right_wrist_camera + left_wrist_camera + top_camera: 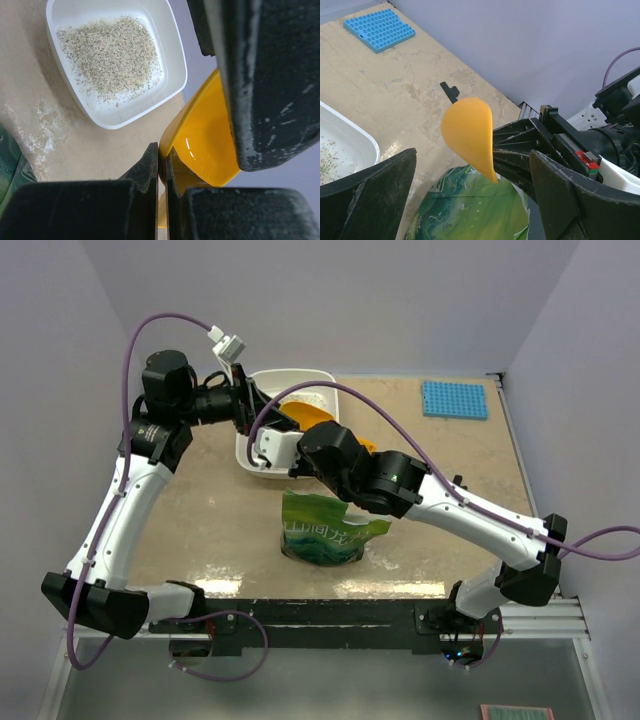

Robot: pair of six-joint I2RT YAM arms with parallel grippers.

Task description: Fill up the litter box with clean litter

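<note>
The white litter box stands at the back of the table, holding a thin layer of beige speckled clean litter. In the right wrist view the box lies beyond and left of my fingers. My right gripper is shut on the rim of an orange-yellow scoop, whose shiny bowl shows no granules. From above, the scoop hangs over the box's near right part. My left gripper is open above the box, with the edge of the scoop's bowl between its fingers.
A crinkly green bag stands open in front of the box, under the right arm, and shows in the left wrist view as the bag. A blue studded mat lies at the back right. Walls close in the table on three sides.
</note>
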